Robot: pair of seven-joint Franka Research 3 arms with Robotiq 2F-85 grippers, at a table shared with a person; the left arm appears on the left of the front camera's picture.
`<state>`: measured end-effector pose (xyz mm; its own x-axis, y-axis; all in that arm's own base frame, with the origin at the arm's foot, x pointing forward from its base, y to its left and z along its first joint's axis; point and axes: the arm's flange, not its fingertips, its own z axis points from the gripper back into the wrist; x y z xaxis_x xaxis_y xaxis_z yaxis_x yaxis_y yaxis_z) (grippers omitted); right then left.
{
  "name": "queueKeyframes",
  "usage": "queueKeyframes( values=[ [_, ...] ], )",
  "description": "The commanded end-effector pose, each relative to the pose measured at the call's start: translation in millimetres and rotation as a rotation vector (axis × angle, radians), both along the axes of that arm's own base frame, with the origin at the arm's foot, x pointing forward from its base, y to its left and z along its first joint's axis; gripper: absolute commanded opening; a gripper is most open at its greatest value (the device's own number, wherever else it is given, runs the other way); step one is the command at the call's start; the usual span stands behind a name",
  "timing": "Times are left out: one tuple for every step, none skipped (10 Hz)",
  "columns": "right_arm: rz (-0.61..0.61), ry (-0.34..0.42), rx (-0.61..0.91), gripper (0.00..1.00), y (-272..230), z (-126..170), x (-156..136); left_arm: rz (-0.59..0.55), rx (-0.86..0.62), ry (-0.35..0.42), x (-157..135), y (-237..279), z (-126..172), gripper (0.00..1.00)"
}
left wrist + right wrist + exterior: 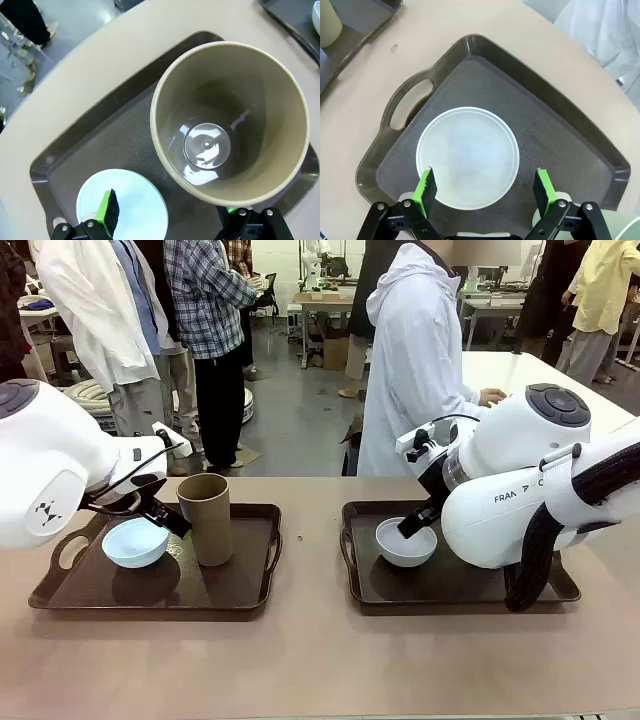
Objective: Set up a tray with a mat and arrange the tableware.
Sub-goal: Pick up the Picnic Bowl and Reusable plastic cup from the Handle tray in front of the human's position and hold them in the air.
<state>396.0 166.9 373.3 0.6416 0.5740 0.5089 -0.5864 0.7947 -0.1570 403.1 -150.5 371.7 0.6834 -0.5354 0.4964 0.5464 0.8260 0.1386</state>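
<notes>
Right gripper point(485, 176) open, straddling white-grey bowl point(467, 150), on left part of its tray point(560, 117). Left gripper point(170, 206) open by tan tumbler point(230, 120); blue bowl point(137, 200) lower left. Lift straight, avoid rims.

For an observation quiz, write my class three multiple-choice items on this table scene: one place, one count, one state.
1. Where does the tall tan-brown handleless tumbler stand? A. on the left dark-brown plastic tray; B. on the right tray; C. on bare table.
2. How many small round bowls sit on trays? A. one; B. two; C. three.
3. The right end effector over the white-grey round bowl is: A. shut on it; B. open; C. shut, empty.
1 A: it stands beside the pale blue bowl. 2 B: one per tray. 3 B: its green pads stand apart.
</notes>
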Motion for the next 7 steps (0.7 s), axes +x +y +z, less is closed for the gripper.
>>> queueKeyframes(
  values=[
    [0.000, 0.000, 0.000, 1.00, 0.0, 0.0, 0.0, 0.000, 0.000, 0.000, 0.0, -0.1, 0.0, 1.00],
    [0.000, 0.000, 0.000, 1.00, 0.0, 0.0, 0.0, 0.000, 0.000, 0.000, 0.0, -0.1, 0.0, 1.00],
    [0.000, 0.000, 0.000, 1.00, 0.0, 0.0, 0.0, 0.000, 0.000, 0.000, 0.0, -0.1, 0.0, 1.00],
    [0.000, 0.000, 0.000, 1.00, 0.0, 0.0, 0.0, 0.000, 0.000, 0.000, 0.0, -0.1, 0.0, 1.00],
    [0.000, 0.000, 0.000, 1.00, 0.0, 0.0, 0.0, 0.000, 0.000, 0.000, 0.0, -0.1, 0.0, 1.00],
    [0.000, 0.000, 0.000, 1.00, 0.0, 0.0, 0.0, 0.000, 0.000, 0.000, 0.0, -0.1, 0.0, 1.00],
    [0.000, 0.000, 0.000, 1.00, 0.0, 0.0, 0.0, 0.000, 0.000, 0.000, 0.0, -0.1, 0.0, 1.00]
  ],
)
